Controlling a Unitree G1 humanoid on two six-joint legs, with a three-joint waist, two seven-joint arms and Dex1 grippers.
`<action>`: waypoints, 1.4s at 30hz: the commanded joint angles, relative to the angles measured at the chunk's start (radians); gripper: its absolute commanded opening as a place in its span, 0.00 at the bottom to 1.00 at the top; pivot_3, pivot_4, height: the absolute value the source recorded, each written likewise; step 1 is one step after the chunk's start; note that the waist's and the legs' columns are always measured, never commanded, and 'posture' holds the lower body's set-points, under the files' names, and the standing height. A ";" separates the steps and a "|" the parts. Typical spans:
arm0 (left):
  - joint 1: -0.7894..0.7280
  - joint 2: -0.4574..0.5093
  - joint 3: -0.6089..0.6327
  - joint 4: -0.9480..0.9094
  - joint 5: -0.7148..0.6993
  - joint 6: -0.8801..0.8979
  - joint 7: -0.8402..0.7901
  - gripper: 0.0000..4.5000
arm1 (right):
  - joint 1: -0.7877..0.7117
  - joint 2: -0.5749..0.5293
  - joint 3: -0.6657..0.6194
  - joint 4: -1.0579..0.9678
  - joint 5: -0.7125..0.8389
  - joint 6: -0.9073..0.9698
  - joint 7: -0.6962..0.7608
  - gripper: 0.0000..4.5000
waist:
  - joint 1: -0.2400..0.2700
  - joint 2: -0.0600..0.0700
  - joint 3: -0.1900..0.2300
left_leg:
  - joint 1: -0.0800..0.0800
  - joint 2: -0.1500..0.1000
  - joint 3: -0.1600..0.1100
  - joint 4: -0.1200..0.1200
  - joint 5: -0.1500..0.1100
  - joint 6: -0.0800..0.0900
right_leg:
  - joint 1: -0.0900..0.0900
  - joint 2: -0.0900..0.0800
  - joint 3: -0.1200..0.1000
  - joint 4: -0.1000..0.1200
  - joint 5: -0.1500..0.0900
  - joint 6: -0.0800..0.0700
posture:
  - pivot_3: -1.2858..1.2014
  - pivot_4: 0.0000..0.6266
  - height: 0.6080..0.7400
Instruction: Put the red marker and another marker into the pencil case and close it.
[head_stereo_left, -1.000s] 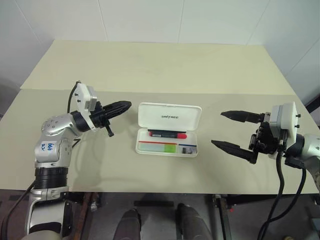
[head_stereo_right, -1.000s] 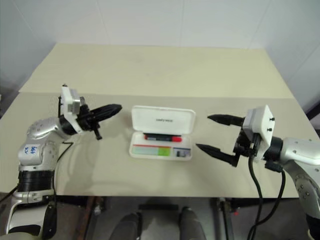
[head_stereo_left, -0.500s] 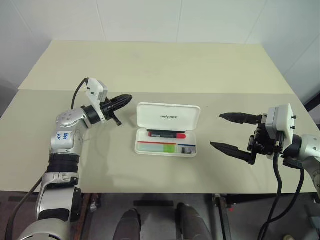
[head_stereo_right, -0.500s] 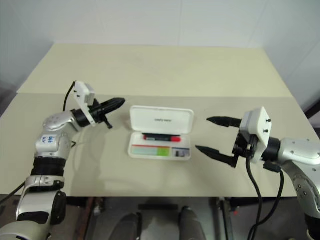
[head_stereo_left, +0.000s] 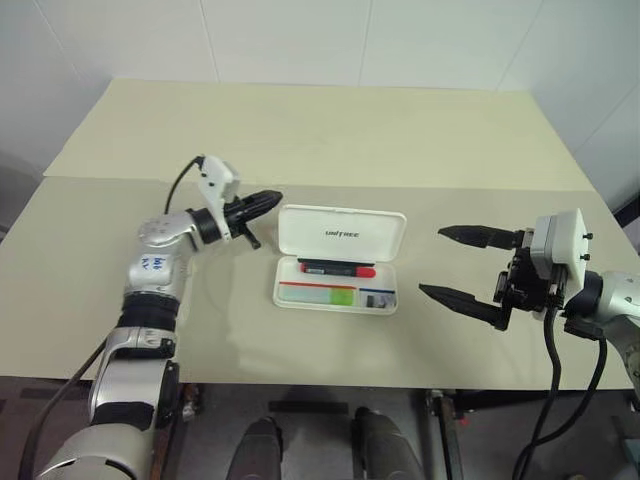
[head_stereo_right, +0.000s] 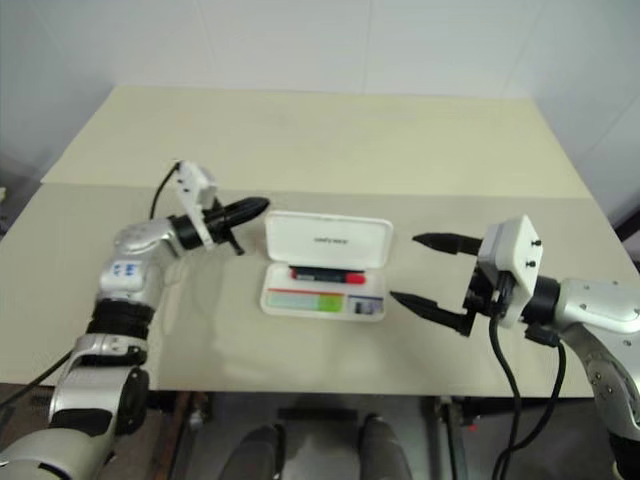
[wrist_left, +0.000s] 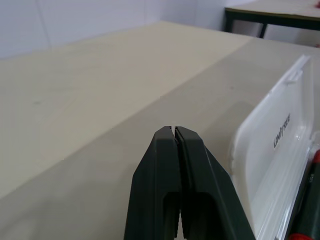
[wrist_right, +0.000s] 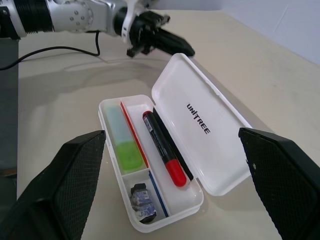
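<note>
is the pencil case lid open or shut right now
Open. The pencil case lid stands tilted back, with the red marker and green block lying exposed in the tray.

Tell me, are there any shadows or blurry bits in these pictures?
In the left eye view, the left hand casts a soft shadow on the table beside the pencil case. In the left wrist view, its shut fingers look slightly soft. In the right wrist view, the red marker is sharp and the right hand's fingers loom large.
</note>
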 joint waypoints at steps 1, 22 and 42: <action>-0.033 0.004 0.008 0.009 0.005 -0.037 -0.008 0.00 | 0.003 0.001 -0.027 -0.029 0.006 -0.013 -0.010 1.00 | -0.005 0.000 0.000 | 0.000 0.000 0.000 -0.001 0.000 0.000 | 0.000 0.000 0.000 0.000 0.000 0.001 | 0.52 0.24 1.00; 0.059 0.022 -0.090 -0.169 -0.071 0.038 -0.354 0.00 | 0.013 0.022 -0.024 -0.051 0.009 -0.014 -0.044 1.00 | 0.000 0.000 0.000 | 0.000 0.000 0.000 -0.001 0.000 0.000 | -0.002 0.000 0.000 0.003 -0.001 0.001 | 0.52 0.24 1.00; 0.154 0.096 -0.241 -0.227 0.060 -0.021 -0.483 0.00 | 0.027 0.022 -0.031 -0.067 0.014 -0.010 -0.073 1.00 | 0.000 0.000 0.000 | 0.001 0.000 0.000 0.000 0.000 0.000 | -0.001 0.000 0.000 0.004 -0.007 -0.011 | 0.52 0.24 1.00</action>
